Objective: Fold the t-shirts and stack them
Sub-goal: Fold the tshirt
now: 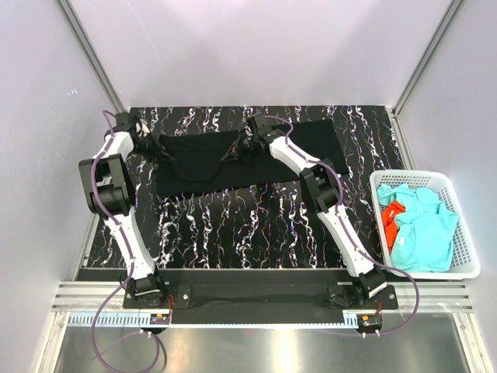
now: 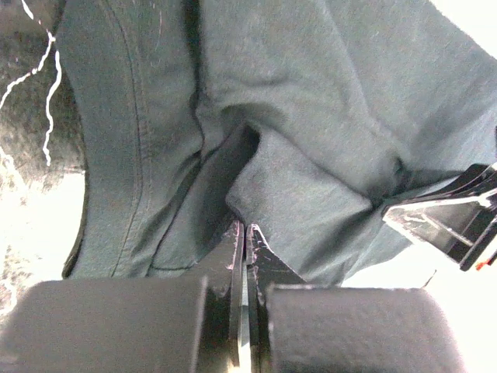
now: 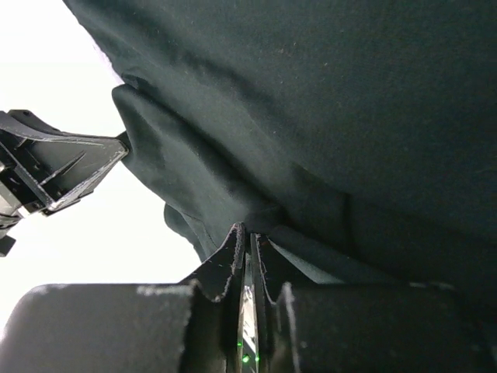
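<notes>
The task looks to be at its first fold. The black shirt (image 1: pixel 299 144) lies spread across the far part of the table (image 1: pixel 233 225). Both grippers pinch it on its left half, the left gripper (image 1: pixel 161 152) at the far-left edge and the right gripper (image 1: pixel 232 153) nearer the middle. Each wrist view shows its jaws pressed together on a raised tuck of dark cloth. No folded shirt or stack shows on the table. The turquoise shirts (image 1: pixel 423 233) and the orange-red shirt (image 1: pixel 390 219) lie crumpled in the white basket (image 1: pixel 435 273) at the right, so all of them are left to do. They overlap, so their number is hard to tell. The wrist views are cropped tight and washed out around the cloth, so I cannot make out which hem or sleeve each gripper holds.
</notes>
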### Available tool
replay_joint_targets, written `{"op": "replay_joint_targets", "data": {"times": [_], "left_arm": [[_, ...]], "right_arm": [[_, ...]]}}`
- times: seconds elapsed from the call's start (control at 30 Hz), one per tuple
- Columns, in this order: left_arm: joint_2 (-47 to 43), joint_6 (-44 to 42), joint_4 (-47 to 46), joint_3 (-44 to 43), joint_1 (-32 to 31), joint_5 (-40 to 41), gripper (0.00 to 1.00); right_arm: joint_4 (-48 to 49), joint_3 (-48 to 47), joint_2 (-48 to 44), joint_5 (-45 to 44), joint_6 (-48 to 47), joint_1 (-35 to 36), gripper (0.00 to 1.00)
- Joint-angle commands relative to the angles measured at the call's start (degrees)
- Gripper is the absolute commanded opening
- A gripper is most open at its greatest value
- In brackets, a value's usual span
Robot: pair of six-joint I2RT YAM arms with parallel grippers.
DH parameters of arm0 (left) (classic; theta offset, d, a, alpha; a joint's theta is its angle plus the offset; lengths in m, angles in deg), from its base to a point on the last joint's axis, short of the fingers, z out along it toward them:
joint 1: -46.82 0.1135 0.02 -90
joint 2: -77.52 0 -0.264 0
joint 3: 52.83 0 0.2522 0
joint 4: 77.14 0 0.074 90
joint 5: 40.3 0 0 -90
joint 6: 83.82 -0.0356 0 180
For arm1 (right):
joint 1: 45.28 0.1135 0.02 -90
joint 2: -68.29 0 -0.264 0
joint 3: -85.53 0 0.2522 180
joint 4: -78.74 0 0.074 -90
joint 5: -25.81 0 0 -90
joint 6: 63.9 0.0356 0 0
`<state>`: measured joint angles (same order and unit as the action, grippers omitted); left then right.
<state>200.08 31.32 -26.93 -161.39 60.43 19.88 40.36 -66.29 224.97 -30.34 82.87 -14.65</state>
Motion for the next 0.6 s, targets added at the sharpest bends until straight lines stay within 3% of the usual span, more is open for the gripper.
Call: {"op": "replay_joint_targets", "data": {"times": [0.0, 0.57], "left_arm": [[-2.6, 2.8, -3.7, -1.3, 0.1, -2.3, 0.00], [-3.6, 13.5, -15.2, 4.1, 0.4, -5.4, 0.00]], "right_arm": [[2.6, -2.2, 0.1, -1.1, 0.1, -0.7, 0.08], [6.4, -4.9, 3.7, 0.9, -0.9, -3.4, 0.11]]}}
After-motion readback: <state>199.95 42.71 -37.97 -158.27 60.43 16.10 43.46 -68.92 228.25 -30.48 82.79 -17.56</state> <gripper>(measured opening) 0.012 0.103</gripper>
